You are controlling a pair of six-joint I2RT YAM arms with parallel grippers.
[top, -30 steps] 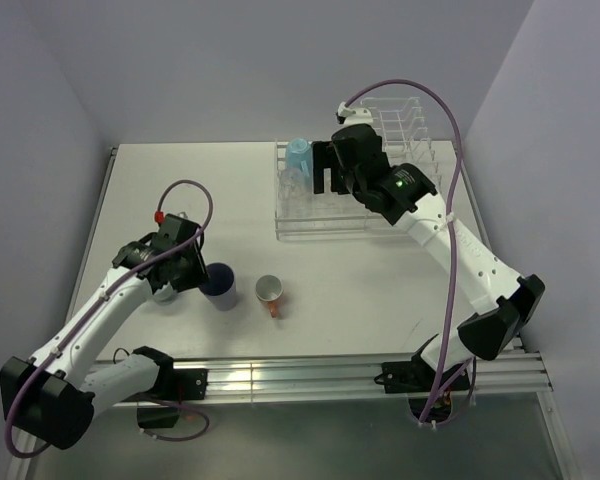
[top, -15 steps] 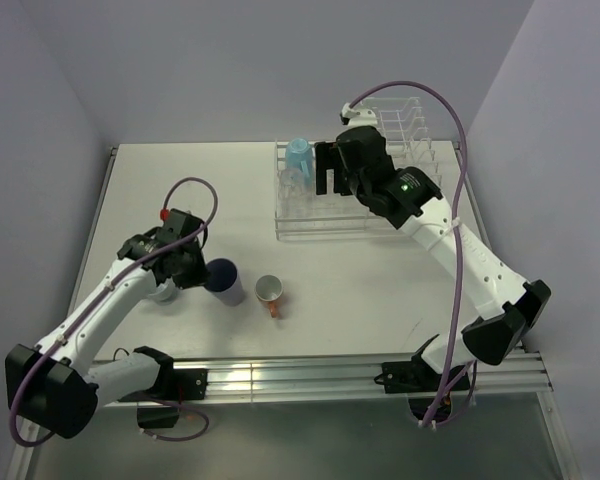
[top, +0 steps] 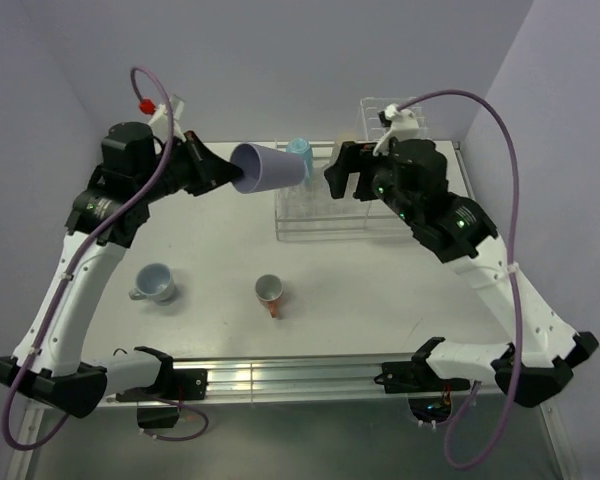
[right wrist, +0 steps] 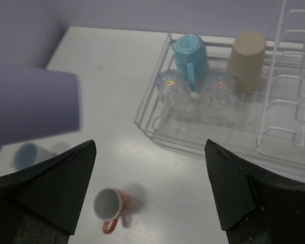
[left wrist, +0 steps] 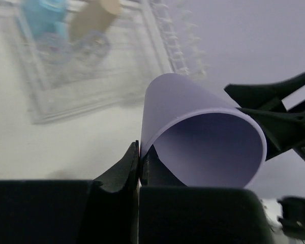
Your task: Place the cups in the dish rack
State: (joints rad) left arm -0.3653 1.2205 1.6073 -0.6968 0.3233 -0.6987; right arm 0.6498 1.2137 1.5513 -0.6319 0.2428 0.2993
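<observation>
the left gripper (left wrist: 139,163) is clamped tight on the wall of the purple cup (top: 272,166), one finger inside the mouth and one outside. a second ago these jaws were low over the near-left part of the tabletop (top: 200,240), closing on the cup as it stood there. now the cup is off the surface and hangs on its side in the air, mouth towards the wrist, base pointing at the dish rack (top: 325,228) near its far-left corner. the right gripper (top: 342,176) stands wide apart and holds nothing. it has pulled up from the rack and now faces the cup's base, so i judge a handover or a direct placing comes next.

the lift has uncovered the grey-blue mug (top: 156,283) at the near-left of the tabletop. the orange-handled mug (top: 269,291) lies near the near edge, unmoved. so two cups wait on the tabletop and one is in transit. the light blue cup (right wrist: 190,53), the tan cup (right wrist: 249,55) and the clear glasses (right wrist: 172,89) sit upside down along the rack's far side.

from above, the right arm hides the tan cup and the glasses barely show. the purple cup is blurred and cut off at the left of the right wrist view. whether it is over the rack or short of it, i cannot tell.
</observation>
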